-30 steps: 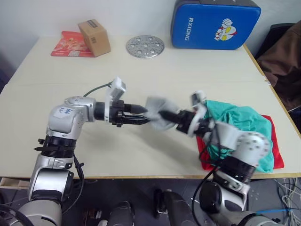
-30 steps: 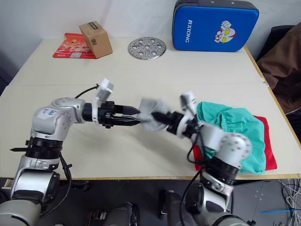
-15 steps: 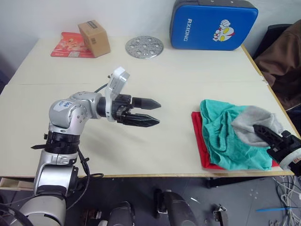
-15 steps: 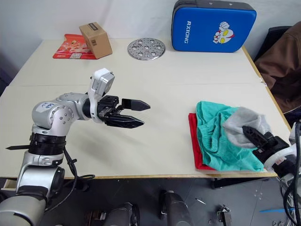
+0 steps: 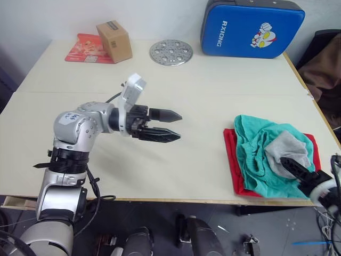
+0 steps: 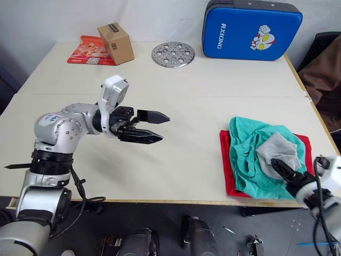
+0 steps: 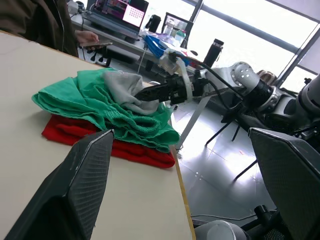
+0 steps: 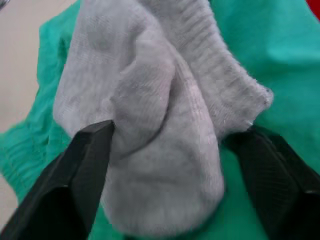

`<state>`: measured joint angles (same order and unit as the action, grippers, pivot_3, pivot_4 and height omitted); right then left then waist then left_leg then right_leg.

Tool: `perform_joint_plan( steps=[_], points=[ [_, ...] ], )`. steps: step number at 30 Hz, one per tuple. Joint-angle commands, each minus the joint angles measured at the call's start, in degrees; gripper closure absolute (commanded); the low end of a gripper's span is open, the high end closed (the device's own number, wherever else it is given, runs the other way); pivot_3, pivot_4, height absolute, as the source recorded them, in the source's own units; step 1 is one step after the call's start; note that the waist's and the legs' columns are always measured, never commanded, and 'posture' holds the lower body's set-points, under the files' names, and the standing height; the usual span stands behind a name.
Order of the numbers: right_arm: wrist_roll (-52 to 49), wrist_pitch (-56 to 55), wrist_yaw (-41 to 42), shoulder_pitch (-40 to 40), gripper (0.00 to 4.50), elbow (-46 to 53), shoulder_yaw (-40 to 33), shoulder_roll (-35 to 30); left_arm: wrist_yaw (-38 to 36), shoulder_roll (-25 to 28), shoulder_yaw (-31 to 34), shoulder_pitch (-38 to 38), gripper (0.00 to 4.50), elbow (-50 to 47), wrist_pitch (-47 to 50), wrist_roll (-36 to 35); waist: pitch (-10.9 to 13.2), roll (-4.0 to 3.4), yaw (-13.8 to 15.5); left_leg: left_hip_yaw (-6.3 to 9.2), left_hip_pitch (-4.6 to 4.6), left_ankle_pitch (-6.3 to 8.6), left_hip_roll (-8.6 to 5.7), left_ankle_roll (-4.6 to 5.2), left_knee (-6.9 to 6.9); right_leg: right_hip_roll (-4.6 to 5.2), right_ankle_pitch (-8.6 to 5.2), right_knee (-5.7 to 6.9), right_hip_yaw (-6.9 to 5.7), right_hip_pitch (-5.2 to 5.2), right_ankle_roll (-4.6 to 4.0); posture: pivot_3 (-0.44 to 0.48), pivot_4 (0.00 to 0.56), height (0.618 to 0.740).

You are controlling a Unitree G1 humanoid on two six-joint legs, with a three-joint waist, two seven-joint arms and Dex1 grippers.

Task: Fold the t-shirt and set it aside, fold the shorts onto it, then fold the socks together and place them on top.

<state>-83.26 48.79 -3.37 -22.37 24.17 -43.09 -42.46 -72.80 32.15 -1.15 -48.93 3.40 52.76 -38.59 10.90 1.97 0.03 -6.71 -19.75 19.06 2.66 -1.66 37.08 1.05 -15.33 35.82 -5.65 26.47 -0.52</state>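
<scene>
The red t-shirt [image 5: 230, 157] lies folded at the table's right front, with the teal shorts [image 5: 254, 140] bunched on top of it. The grey socks [image 5: 288, 147] rest as one bundle on the shorts. My right gripper [image 8: 177, 130] reaches in from the table's front right edge. Its fingers [image 8: 87, 170] stand wide apart on either side of the socks, open. My left gripper [image 5: 180, 126] hovers over the middle of the table, open and holding nothing, pointing toward the pile.
Along the far edge stand a blue padded case [image 5: 250, 26], a perforated metal disc [image 5: 170, 52], a cardboard box [image 5: 114, 40] and a flat red packet [image 5: 82, 48]. A brown jacket [image 5: 325, 69] hangs beyond the right edge. The pile sits close to the table's front edge [image 5: 160, 198].
The left gripper let go of the socks and opened. The right arm carried them from mid-table to the pile, set them on the shorts, and its jaws spread apart.
</scene>
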Motion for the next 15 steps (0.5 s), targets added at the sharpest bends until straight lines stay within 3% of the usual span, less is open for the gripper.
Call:
perform_joint_plan(
  steps=[1,8,11,15],
  points=[
    [8.65,-0.13,16.76,-9.6,0.02,3.53,-11.43,-6.24,-0.72,3.66,3.04,0.78,0.0,-0.48,1.01,-1.89,0.01,0.02,0.01,-0.01,0.02,0.01,-0.02,0.01,-0.03,-0.01,-0.01,-0.02,0.01,0.0,0.01,0.0,0.15,0.74],
    [28.42,-9.48,56.1,-28.86,0.02,-3.89,-32.62,-13.81,-3.71,13.24,7.3,4.15,0.0,-0.23,1.64,-2.91,0.08,0.07,-0.02,-0.05,0.1,0.3,0.13,0.2,-0.04,-0.26,-0.02,-0.18,0.05,-0.05,0.01,0.0,0.15,0.74],
    [32.29,-11.11,62.65,-28.94,0.02,-8.66,-36.1,-16.1,-3.32,15.08,9.73,3.88,0.0,1.15,2.18,-3.99,0.08,0.12,-0.06,-0.05,0.11,0.43,0.22,0.16,0.04,-0.37,-0.02,-0.24,0.05,-0.11,0.0,0.0,0.15,0.74],
    [35.56,-11.45,66.14,-26.22,0.02,-12.73,-35.5,-17.79,-1.66,15.61,11.6,4.69,0.0,0.48,1.78,-4.21,0.08,0.16,0.12,-0.05,0.14,0.44,0.19,0.12,0.05,-0.34,-0.04,-0.24,0.06,-0.11,-0.05,0.0,0.15,0.74]
  ],
)
